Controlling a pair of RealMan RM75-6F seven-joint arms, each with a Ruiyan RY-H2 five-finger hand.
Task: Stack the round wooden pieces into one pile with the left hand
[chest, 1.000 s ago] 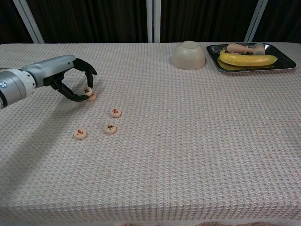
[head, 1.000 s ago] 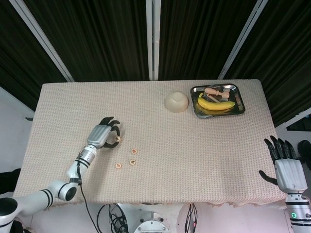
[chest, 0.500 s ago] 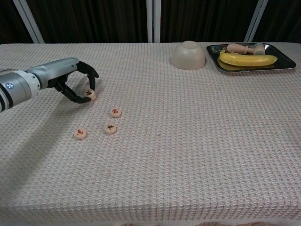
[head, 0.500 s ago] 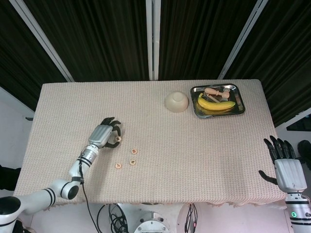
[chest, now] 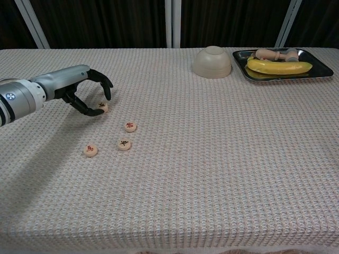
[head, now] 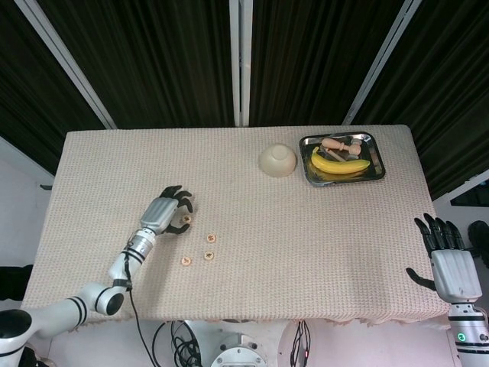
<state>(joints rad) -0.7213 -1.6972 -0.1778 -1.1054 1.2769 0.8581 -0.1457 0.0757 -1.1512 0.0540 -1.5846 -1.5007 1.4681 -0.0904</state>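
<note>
**A:** From the head view, your left hand [head: 170, 211] is low over the cloth, dark fingers curled around the farthest round wooden piece [head: 186, 219]. From up here I can't tell whether they pinch it. Two pieces [head: 209, 239] lie just below and to the right, a third [head: 185, 261] nearer the table's front edge. Nothing stacked that I can make out, so I'd judge the pile barely begun.

**B:** And your right hand [head: 445, 253]?

**A:** Off at the table's right edge, fingers spread, holding nothing. Up top there's a pale upturned bowl [head: 277, 160] beside a shiny metal tray [head: 375, 155] with a banana [head: 338, 165] in it — none of it your concern.

**B:** Chest view now.

**A:** Clearer here. Your left hand [chest: 87, 91] arches over the piece [chest: 102, 107]: the thumb tip touches its near side, the other fingers are lifted and apart above it — a loose cage, not a firm pinch. That piece may be two stacked, but I can't tell. The other three [chest: 130, 126] [chest: 124, 144] [chest: 90, 151] are flat pale wooden discs, two with a reddish mark, one with a black one, lying apart on the coarse woven tablecloth [chest: 212, 174]. All still need gathering.
</note>
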